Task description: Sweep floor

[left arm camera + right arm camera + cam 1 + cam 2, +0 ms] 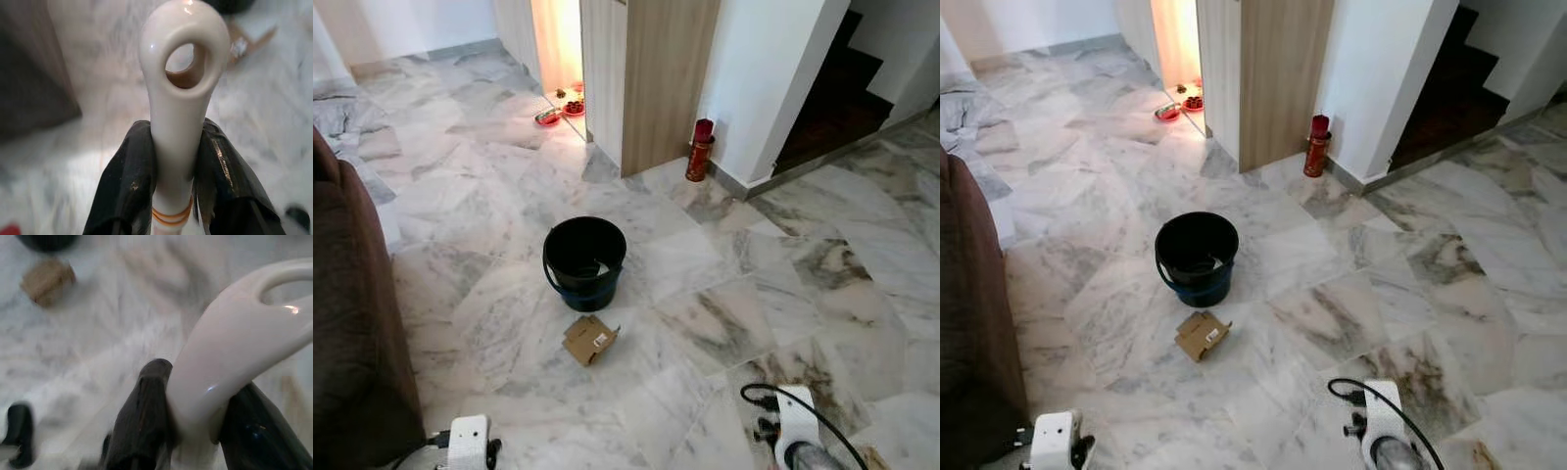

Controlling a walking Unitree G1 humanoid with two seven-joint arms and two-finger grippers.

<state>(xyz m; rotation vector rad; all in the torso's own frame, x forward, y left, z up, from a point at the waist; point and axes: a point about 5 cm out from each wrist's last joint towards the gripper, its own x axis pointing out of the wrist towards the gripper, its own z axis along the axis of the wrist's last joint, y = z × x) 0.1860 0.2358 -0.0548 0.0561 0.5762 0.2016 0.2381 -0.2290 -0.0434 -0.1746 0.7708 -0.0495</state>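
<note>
A small piece of brown cardboard (589,339) lies flat on the marble floor, just in front of a black bucket (584,260). In the left wrist view my left gripper (177,147) is shut on a white handle (182,78) with a round hanging hole at its tip. My right gripper (195,401) is shut on a second white handle (234,357), curved and ending in a loop. The heads of both tools are hidden. My left arm (468,441) and right arm (793,431) show at the bottom edge of the eye views, short of the cardboard.
A dark brown sofa (352,323) fills the left side. A wooden partition (651,78) and a red extinguisher (700,150) stand behind the bucket, with red bowls (560,112) by a doorway. Dark stairs (832,88) rise at the far right. Open marble floor (783,274) lies to the right.
</note>
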